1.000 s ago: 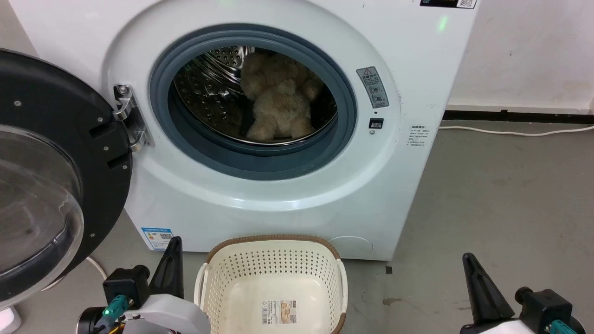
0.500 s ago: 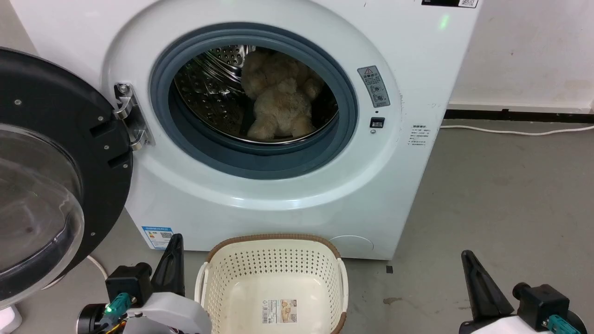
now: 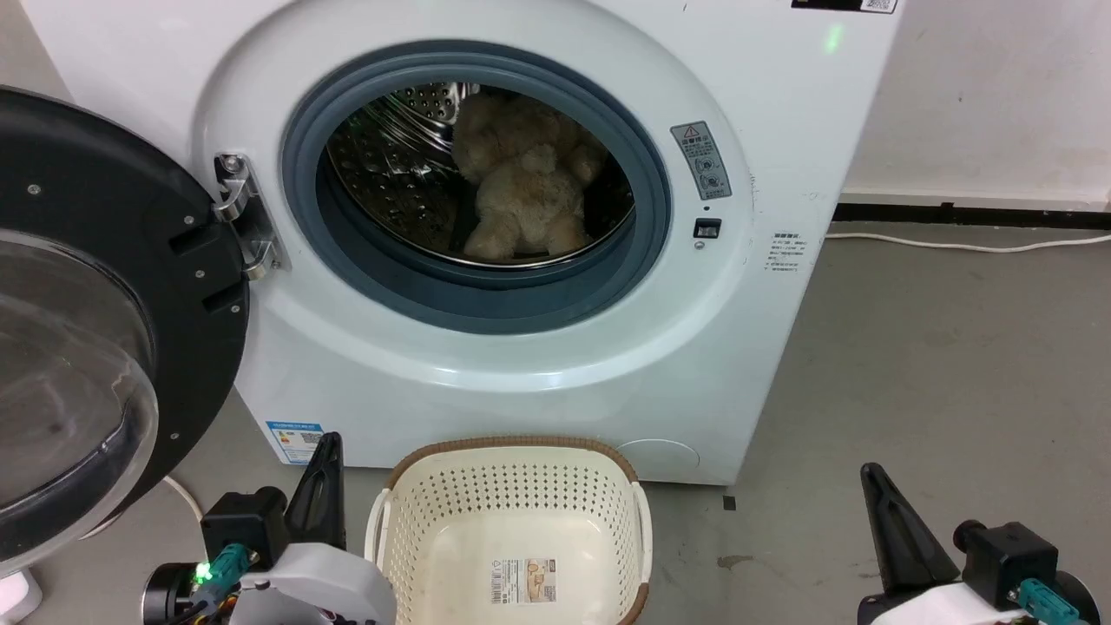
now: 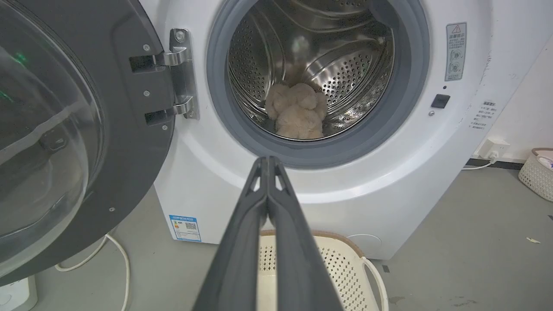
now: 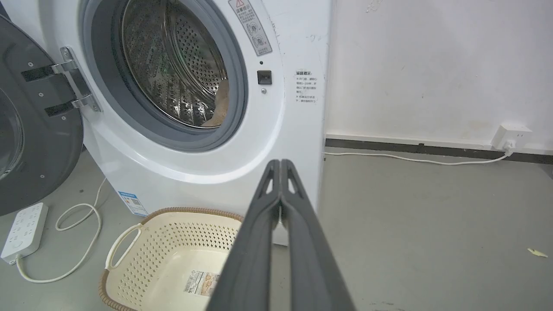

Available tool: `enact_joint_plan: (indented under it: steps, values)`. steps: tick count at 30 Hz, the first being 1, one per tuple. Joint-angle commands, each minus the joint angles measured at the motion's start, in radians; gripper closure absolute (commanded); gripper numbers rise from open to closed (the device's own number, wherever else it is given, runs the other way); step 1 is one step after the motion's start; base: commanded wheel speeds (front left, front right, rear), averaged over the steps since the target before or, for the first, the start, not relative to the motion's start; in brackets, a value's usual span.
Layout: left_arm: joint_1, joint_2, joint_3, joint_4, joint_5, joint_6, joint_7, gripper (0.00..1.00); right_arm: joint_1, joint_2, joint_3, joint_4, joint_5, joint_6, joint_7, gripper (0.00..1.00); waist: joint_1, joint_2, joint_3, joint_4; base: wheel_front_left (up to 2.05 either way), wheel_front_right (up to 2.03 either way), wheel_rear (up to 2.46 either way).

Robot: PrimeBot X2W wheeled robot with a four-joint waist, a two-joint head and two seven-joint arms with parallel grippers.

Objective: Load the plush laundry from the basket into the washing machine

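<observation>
L gripper (image 4: 268, 160) + R gripper (image 5: 281, 163) pressed together, flanking basket (image 3: 512, 490); plush laundry (image 3: 525, 208) in washing machine (image 3: 521, 373).

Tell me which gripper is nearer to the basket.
Left. The left gripper sits close beside the left side of the basket. The right gripper is well off to the basket's right, with a stretch of floor between them.
</observation>
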Motion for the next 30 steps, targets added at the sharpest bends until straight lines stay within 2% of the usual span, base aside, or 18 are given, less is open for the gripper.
enact_joint_plan:
  steps: [1, 30]
  values:
    - [0.010, -0.006, 0.007, -0.008, 0.014, -0.008, 0.005, 1.00, -0.018, 0.000, -0.002, -0.008, -0.009, 0.000, 0.004, 1.00, -0.0001, 0.0000, 0.000, 0.000, 0.00, 0.00, 0.00]
    - [0.014, -0.046, 0.053, -0.035, 0.111, -0.040, 0.040, 1.00, -0.041, 0.000, -0.004, -0.025, -0.050, -0.001, 0.055, 1.00, -0.0001, 0.0000, 0.006, 0.005, 0.00, 0.00, 0.00]
